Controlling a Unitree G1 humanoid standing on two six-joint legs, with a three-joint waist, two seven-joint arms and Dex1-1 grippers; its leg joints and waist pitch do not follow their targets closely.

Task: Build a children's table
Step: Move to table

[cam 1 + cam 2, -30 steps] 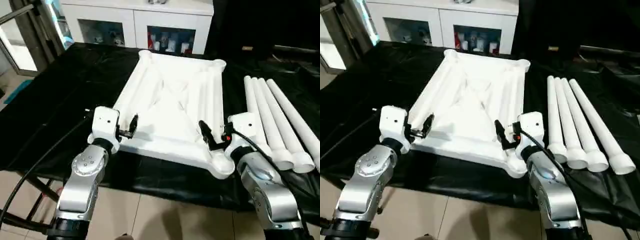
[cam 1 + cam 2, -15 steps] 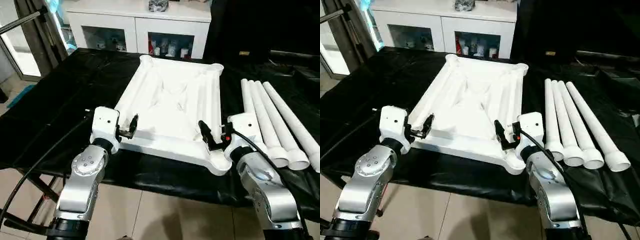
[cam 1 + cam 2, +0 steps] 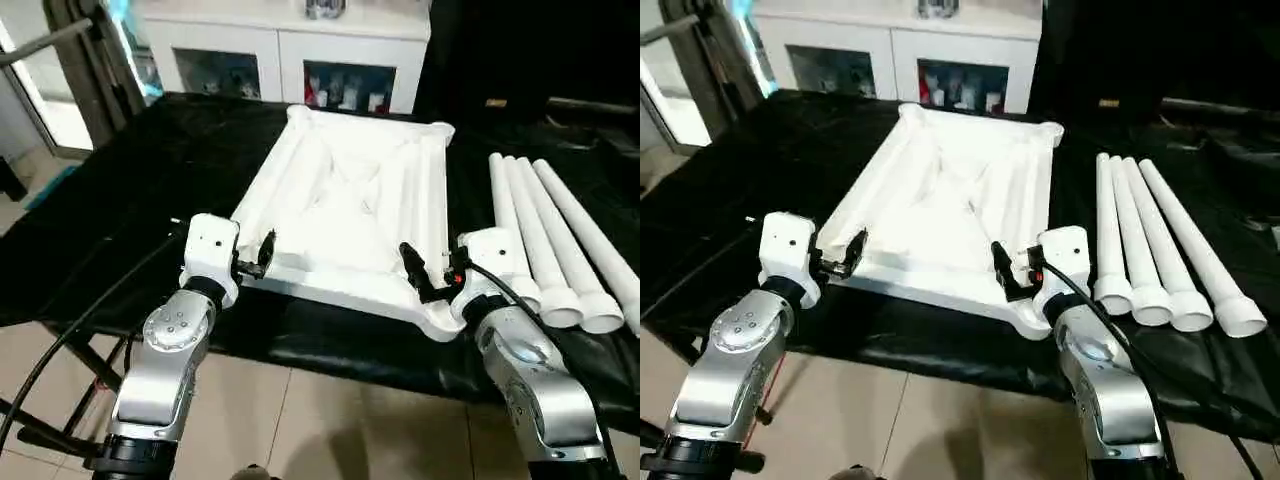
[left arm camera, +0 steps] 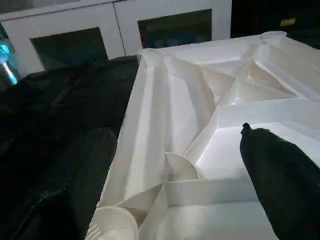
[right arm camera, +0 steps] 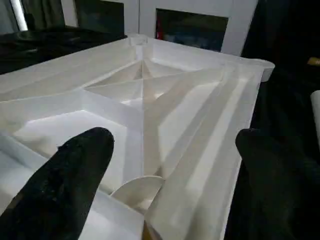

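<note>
Open cloth on the left, crowded ground on the right

The table top [image 3: 350, 215] lies ribs-up across the middle of the black cloth [image 3: 130, 190], its raised rim and X-bracing a barrier to anything sliding low across it. The left gripper [image 3: 262, 256] and right gripper [image 3: 415, 275], both spread wide, straddle its two near corners (one finger inside the rim, one outside). Right of the top, four legs [image 3: 1150, 240] lie side by side, leaving a narrow dark strip between them and the rim. Left of the top the cloth is bare. The cabinet [image 3: 300, 60] closes off the far side.
</note>
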